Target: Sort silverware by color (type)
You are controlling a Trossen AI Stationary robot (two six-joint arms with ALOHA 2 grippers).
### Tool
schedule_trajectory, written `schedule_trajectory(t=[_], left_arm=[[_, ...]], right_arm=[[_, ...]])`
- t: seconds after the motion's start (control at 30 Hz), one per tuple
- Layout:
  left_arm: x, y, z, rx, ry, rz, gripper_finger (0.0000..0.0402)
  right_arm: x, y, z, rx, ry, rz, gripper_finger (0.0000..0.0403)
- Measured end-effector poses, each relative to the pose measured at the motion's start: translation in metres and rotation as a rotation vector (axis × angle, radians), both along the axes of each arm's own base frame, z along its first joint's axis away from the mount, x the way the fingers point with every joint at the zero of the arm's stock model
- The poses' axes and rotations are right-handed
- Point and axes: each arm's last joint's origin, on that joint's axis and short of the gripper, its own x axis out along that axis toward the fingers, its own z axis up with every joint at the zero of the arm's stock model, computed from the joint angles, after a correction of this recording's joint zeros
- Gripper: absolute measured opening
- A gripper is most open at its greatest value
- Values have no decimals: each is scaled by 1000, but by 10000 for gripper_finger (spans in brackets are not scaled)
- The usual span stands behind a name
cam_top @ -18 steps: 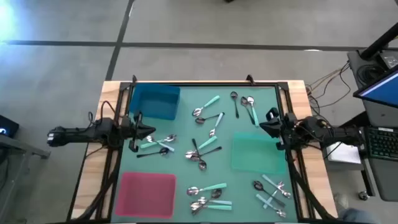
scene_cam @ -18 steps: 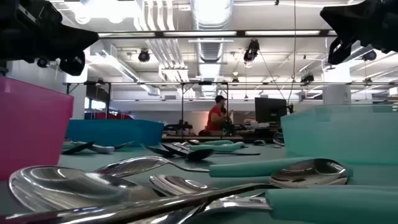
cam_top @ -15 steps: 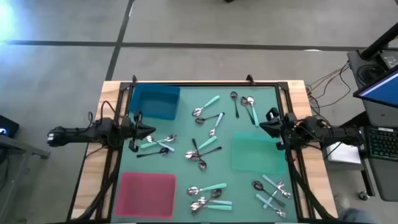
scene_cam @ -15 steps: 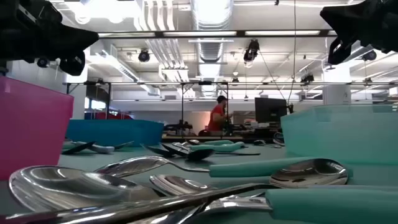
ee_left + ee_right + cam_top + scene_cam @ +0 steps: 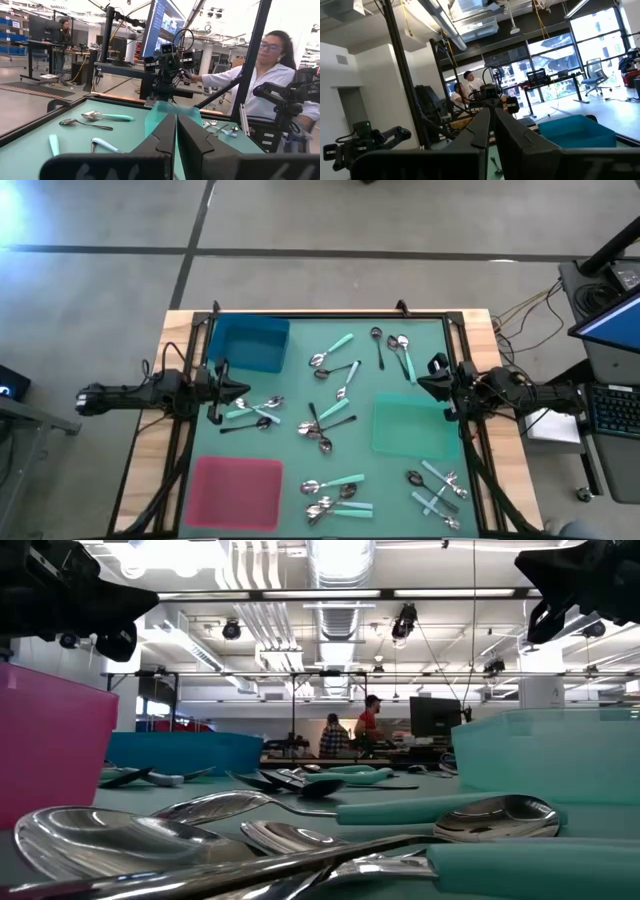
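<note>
High view: both my tools waited closed at the table's edges, spoons unsorted.
My left tool [image 5: 243, 388] hovered with its fingers together at the left side of the green table [image 5: 300, 448], just beside a few spoons [image 5: 252, 411]. My right tool [image 5: 422, 383] hung pinched together at the right side, above the green tray [image 5: 413, 430]. Neither held anything. The silverware [image 5: 330, 390] lay scattered over the mat in clusters between the blue tray [image 5: 248, 344], the pink tray [image 5: 238, 491] and the green one, none inside a tray.
</note>
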Motion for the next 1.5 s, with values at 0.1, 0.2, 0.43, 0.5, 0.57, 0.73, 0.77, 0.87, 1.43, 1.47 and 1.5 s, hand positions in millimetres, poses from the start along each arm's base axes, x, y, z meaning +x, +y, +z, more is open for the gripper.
schedule_trajectory(t=[0.1, 0.2, 0.43, 0.5, 0.57, 0.73, 0.77, 0.87, 1.43, 1.47, 1.5], left_arm=[[0, 0, 0, 0, 0, 0, 0], [0, 0, 0, 0, 0, 0, 0], [0, 0, 0, 0, 0, 0, 0], [0, 0, 0, 0, 0, 0, 0], [0, 0, 0, 0, 0, 0, 0], [0, 0, 0, 0, 0, 0, 0], [0, 0, 0, 0, 0, 0, 0], [0, 0, 0, 0, 0, 0, 0], [0, 0, 0, 0, 0, 0, 0], [0, 0, 0, 0, 0, 0, 0], [0, 0, 0, 0, 0, 0, 0]], right_arm=[[1, 0, -1, 0, 8, -1, 18], [1, 0, -1, 0, 16, 0, 18], [2, 0, -1, 0, 19, 0, 18], [2, 0, -1, 0, 19, 0, 18], [2, 0, -2, 0, 20, 0, 18], [2, 0, -2, 0, 20, 0, 18], [2, 0, -2, 0, 20, 0, 18], [2, 0, -2, 0, 20, 0, 18], [2, 0, -2, 0, 20, -1, 18], [2, 0, -2, 0, 20, 0, 18], [2, 0, -2, 0, 20, 0, 18]])
